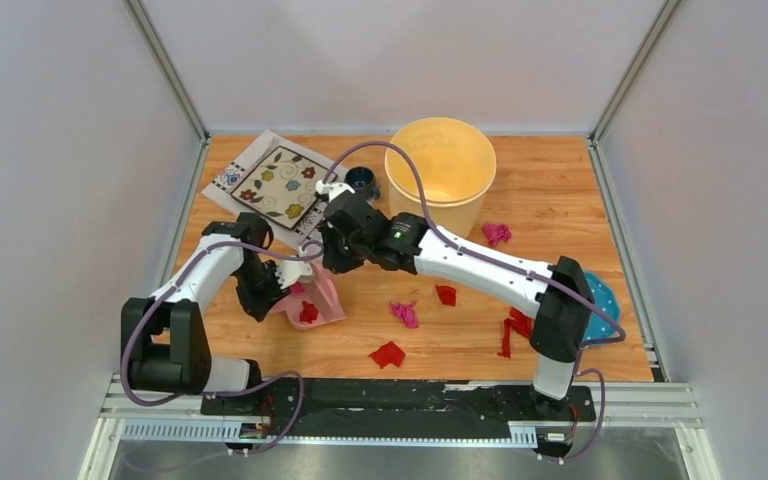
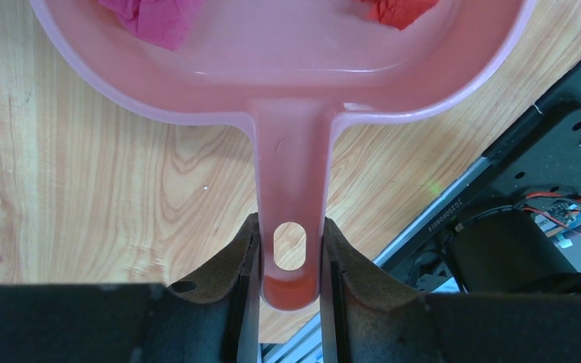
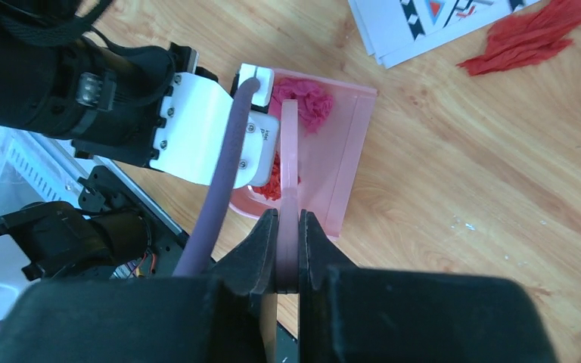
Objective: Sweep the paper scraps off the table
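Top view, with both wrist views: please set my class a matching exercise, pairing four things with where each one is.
Things:
1 dustpan
2 brush
3 bucket
4 placemat

Places:
a far left corner
b gripped between the right fingers
c gripped between the left fingers
d far edge, near the middle

Pairs: 1-c, 2-b, 3-d, 4-a

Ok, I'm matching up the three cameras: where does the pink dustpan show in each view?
Top external: dustpan just left of centre.
Left wrist: dustpan fills the top, handle in the left gripper.
Right wrist: dustpan mid-frame, behind the pink brush.
Shared landmark: the red scrap lying in it.
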